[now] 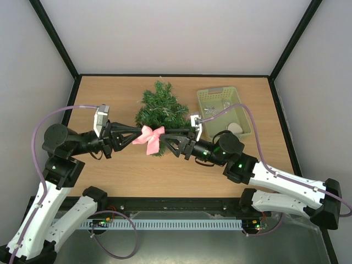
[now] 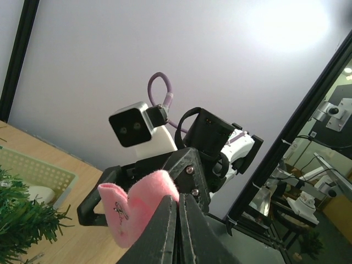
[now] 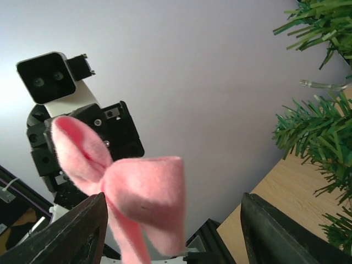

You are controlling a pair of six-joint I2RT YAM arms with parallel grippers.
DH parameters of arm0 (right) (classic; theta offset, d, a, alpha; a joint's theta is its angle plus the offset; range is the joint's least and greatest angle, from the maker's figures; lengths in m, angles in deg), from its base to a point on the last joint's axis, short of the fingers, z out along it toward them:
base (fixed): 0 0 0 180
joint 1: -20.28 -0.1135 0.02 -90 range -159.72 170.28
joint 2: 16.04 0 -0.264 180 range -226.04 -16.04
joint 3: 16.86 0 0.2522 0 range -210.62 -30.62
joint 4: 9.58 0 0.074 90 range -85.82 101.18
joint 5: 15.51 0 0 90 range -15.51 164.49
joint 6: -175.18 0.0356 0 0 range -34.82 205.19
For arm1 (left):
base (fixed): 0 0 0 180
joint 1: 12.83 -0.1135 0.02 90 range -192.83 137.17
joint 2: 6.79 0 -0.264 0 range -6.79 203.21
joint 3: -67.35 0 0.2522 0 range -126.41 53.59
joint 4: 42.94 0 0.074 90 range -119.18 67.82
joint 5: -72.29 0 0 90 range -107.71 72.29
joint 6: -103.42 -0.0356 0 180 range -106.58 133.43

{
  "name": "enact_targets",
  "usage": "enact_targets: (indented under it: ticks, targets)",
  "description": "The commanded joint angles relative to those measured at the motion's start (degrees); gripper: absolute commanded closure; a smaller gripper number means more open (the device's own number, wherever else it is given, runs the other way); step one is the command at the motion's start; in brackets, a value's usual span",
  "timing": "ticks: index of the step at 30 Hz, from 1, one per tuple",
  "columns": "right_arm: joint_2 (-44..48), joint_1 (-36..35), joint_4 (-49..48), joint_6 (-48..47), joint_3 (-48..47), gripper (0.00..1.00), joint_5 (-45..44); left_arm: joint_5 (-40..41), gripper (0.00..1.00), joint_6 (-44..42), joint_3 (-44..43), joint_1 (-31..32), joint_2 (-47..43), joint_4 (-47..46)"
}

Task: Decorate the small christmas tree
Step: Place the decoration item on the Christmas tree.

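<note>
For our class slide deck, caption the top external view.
Left claw pinches a pink bow near the small christmas tree while the open right claw faces it.

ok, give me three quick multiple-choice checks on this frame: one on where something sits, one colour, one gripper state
1. In the top view, where does the basket sit relative to the tree?
A) left of it
B) right of it
C) under it

2. What colour is the bow?
A) red
B) gold
C) pink

3. What pinches the bow?
A) left gripper
B) right gripper
C) neither

Answers:
1 B: the basket lies to the tree's right on the table.
2 C: it shows as pink felt in every view.
3 A: the left wrist view shows that gripper's fingers closed on the bow, while the right gripper's fingers stand wide apart around it.
</note>
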Motion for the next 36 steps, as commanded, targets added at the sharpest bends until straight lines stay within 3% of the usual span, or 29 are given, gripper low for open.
enact_targets:
  ticks: [1,3,8,10,21,31,36]
  targets:
    - [-1.0,-0.4,-0.2,0.1,-1.1,0.35,-1.1,-1.4,0.98,1.2,-0.5,0.3,-0.4,-2.5]
    - [-1.5,-0.4,-0.9,-0.2,-1.2,0.42,-0.1,-1.5,0.98,1.1,-0.4,0.3,-0.5,-2.4]
    - [-1.1,-0.4,-3.0,-1.1,-0.3,0.89,0.2,0.1,0.98,-2.0,0.5,0.3,-0.7,1.1]
    - [0.0,-0.4,-3.8,-2.0,0.8,0.98,-0.5,1.9,0.97,-3.2,1.2,0.3,-0.6,3.2]
    - [3.1,-0.4,2.1,-5.9,3.4,0.98,-3.7,6.3,0.96,-5.3,5.0,0.3,0.2,5.8]
    - [4.2,-0.4,14.2,-14.0,3.3,0.98,-12.4,8.5,0.94,-6.2,13.5,0.3,-0.4,0.7]
    - [2.9,-0.4,14.2,-15.4,3.9,0.98,-13.5,11.1,0.94,-8.4,16.3,0.3,-0.7,-0.3]
